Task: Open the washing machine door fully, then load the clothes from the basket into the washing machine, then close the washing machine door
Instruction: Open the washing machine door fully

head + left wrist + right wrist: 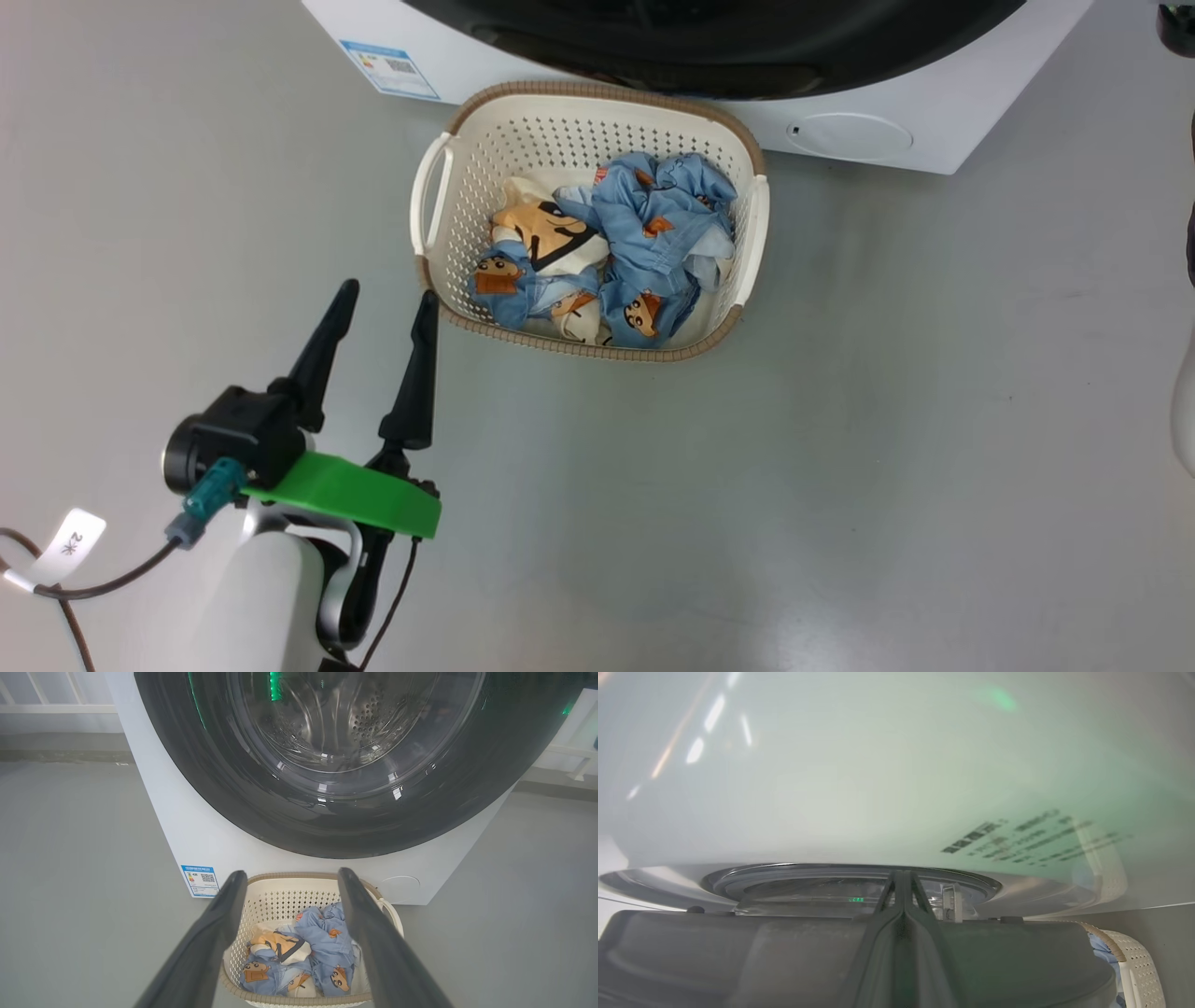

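1 basket (560,140) | clothes (653,233) heaped, count unclear | 1 washing machine door (327,826) | left jaws apart | right jaws together

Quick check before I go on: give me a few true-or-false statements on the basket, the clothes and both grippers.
1. The clothes lie inside the basket. True.
2. The left gripper is shut on a garment. False: it is open and empty, beside the basket.
3. The basket stands on the floor in front of the washing machine. True.
4. The right gripper has its fingers spread wide. False: they are pressed together.
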`<state>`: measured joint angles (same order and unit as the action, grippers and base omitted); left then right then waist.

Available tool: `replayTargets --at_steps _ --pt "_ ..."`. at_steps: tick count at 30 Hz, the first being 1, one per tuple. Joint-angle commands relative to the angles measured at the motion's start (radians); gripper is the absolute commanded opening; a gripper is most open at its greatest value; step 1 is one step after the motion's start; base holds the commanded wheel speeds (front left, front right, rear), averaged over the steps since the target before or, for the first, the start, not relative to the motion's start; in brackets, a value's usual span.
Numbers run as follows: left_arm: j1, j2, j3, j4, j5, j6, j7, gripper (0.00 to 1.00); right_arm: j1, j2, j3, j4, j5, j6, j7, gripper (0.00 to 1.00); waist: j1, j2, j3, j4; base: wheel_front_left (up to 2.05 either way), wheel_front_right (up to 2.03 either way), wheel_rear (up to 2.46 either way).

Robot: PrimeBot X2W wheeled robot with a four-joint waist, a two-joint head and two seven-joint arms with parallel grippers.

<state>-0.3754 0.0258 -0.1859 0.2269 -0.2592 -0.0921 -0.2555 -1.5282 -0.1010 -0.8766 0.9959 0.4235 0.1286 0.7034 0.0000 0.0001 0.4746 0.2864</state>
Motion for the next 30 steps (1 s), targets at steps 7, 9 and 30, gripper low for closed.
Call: replayTargets --at_steps 7,9,30 --pt "-0.021 0.024 0.042 -0.039 0.023 0.0 -0.006 1.0 0.026 0.051 0.058 -0.047 0.071 0.002 0.118 0.0 0.0 -0.0001 -0.015 -0.013 0.0 0.0 0.0" --pt "-0.019 0.024 0.043 -0.039 0.024 -0.001 -0.006 1.0 0.044 0.051 0.072 -0.065 0.091 0.002 0.152 0.0 0.0 -0.0001 -0.019 -0.015 0.0 0.0 0.0" --pt "0.004 0.024 0.061 -0.049 0.051 -0.011 -0.006 1.0 0.292 0.051 0.352 -0.218 0.416 0.002 0.414 0.0 0.0 -0.0001 -0.087 -0.04 0.0 0.0 0.0"
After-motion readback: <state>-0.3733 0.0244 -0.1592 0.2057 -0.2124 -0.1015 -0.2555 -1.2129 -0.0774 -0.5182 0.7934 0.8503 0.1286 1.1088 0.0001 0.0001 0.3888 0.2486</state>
